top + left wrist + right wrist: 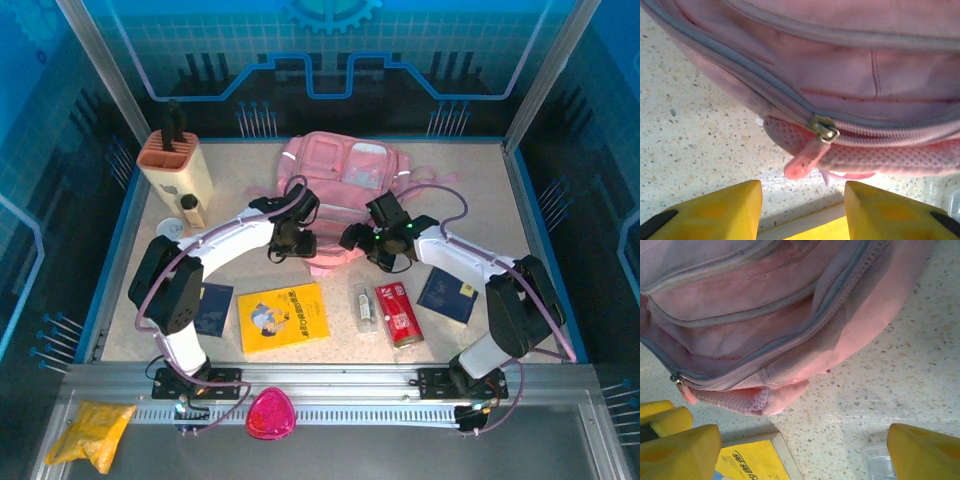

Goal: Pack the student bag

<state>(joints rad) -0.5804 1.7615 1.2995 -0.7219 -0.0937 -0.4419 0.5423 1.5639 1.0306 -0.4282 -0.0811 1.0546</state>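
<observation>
Pink student bag (345, 165), near end covered from above by left pincer (802, 200) and right pincer (800, 450), both released, empty.

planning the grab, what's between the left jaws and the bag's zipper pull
Mostly bare table, with a yellow book's edge right by the jaws, in the left wrist view.

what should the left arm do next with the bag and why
Probably ease the left gripper forward and close it on the pink zipper pull. The student bag looks zipped shut along this edge, the pull hangs free just ahead of the open jaws, and the yellow book lies outside on the table, so opening the bag likely comes first.
</observation>
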